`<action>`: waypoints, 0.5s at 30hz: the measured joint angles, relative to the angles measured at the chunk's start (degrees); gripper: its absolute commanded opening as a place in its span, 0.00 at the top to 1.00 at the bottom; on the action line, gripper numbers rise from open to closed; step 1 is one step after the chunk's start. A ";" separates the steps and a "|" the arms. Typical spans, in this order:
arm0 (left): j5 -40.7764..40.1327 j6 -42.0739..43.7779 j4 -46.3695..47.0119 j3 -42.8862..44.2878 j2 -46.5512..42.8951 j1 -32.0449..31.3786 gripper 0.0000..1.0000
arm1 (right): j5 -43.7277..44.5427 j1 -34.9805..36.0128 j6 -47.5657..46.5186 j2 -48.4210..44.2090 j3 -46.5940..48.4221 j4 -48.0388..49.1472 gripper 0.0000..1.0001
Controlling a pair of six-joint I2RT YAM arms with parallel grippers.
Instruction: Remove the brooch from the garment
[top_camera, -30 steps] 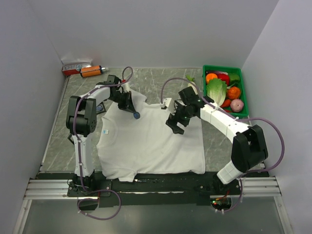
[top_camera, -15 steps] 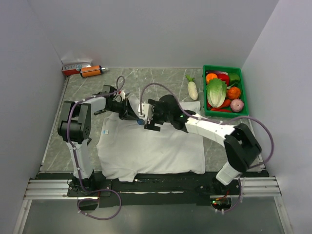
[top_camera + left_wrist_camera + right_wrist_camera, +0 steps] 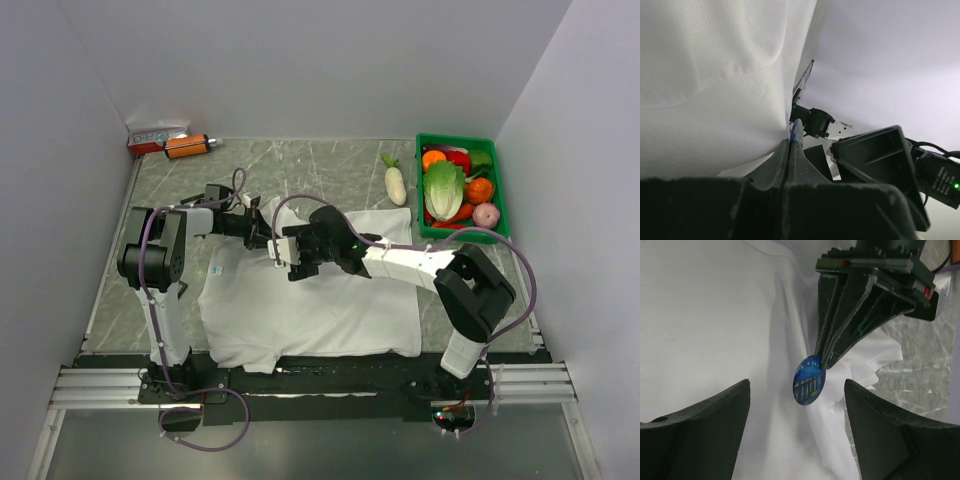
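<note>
Since half a second ago the right hand [image 3: 283, 254] has travelled leftward over the garment [image 3: 320, 300], which lies spread on the counter [image 3: 330, 160] toward its near edge. It now sits close against the left hand [image 3: 264, 233], above the part of the shirt nearest the far-left corner. The right hand gapes wide, one finger on each side of the brooch [image 3: 809, 380], while the left hand is pinched tight on the disc's upper rim, holding it clear of the cloth below. This looks like the moment just before a handover. Next, the right hand likely needs to close on the free lower edge, and the left fingers crowd that approach. A green bin [image 3: 456, 138] of vegetables stands at the far-right corner with a white radish [image 3: 395, 183] beside it, and an orange object [image 3: 188, 146] lies at the far-left corner. All are well apart from the work.
</note>
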 measured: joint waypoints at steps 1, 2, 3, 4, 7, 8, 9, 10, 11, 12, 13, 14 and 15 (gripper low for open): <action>0.33 -0.59 0.50 0.00 0.13 0.00 0.99 | 0.09 0.26 -0.46 0.00 0.00 0.07 0.28; 0.63 -1.11 0.98 0.00 0.33 0.00 0.99 | 0.17 0.44 -0.87 0.00 0.00 0.09 0.33; 0.85 -1.57 1.33 0.00 0.48 0.00 0.99 | 0.42 0.59 -1.09 0.00 0.00 0.07 0.36; 1.11 -1.97 1.57 0.00 0.59 0.00 0.99 | 0.70 0.66 -1.31 0.02 0.00 0.09 0.39; 1.81 -3.48 2.89 0.00 0.74 0.00 0.99 | 1.60 0.83 -1.90 0.15 0.00 0.22 0.50; 2.08 -4.13 3.54 -0.02 0.76 0.00 0.99 | 2.01 0.83 -2.23 0.31 0.00 0.33 0.54; 2.40 -4.72 4.22 -0.02 0.83 0.00 0.99 | 2.34 0.83 -2.56 0.57 0.02 0.48 0.56; 2.75 -5.35 4.76 -0.02 0.87 0.00 0.99 | 2.67 0.83 -2.80 0.81 0.04 0.66 0.59; 2.97 -5.66 5.25 -0.02 1.07 0.00 0.99 | 3.08 0.83 -2.97 1.20 0.04 0.94 0.65; 3.02 -5.84 5.70 -0.02 1.29 0.00 0.99 | 3.50 0.83 -3.23 1.66 0.04 1.20 0.67; 2.97 -6.12 5.95 -0.02 1.53 0.00 0.99 | 3.93 0.83 -3.54 2.01 0.04 1.62 0.68; 2.97 -6.43 6.14 -0.02 1.92 0.00 0.99 | 4.42 0.83 -3.69 2.40 0.04 2.16 0.72; 2.97 -6.71 6.43 -0.02 2.21 0.00 0.99 | 5.11 0.83 -3.80 2.62 0.04 2.78 0.75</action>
